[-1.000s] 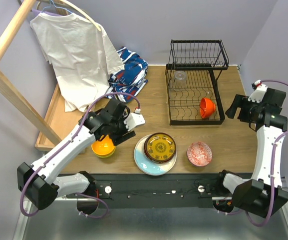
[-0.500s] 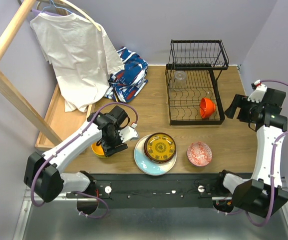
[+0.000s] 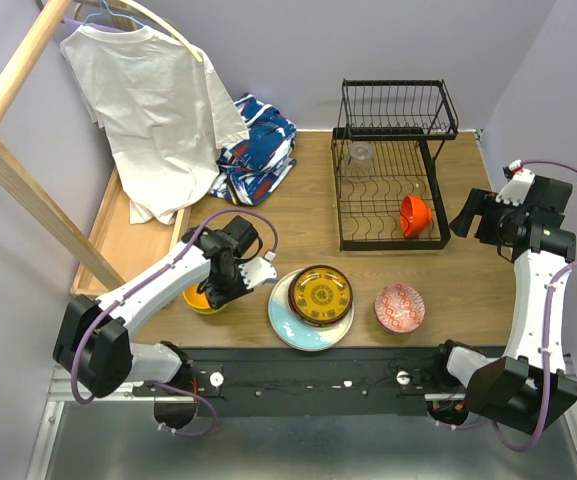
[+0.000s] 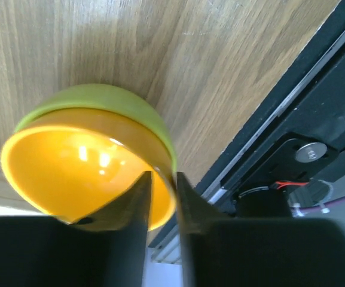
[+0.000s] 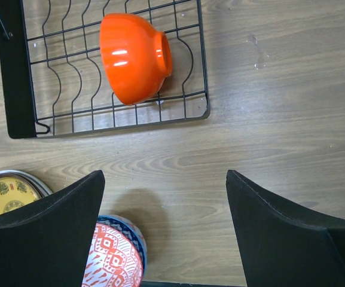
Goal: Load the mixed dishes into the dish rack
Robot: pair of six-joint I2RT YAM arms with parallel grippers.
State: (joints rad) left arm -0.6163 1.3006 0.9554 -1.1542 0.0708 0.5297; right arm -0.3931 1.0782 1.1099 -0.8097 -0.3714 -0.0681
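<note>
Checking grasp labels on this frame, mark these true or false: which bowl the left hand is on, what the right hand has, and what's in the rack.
1. The left hand has one finger inside the yellow bowl and one outside its rim. True.
2. The right hand holds the orange bowl. False: it is open and empty, and that bowl lies on its side in the rack.
3. The red patterned bowl is in the rack. False: it sits on the table, right of the stack of plates.
4. A glass cup is in the rack, back left. True.
</note>
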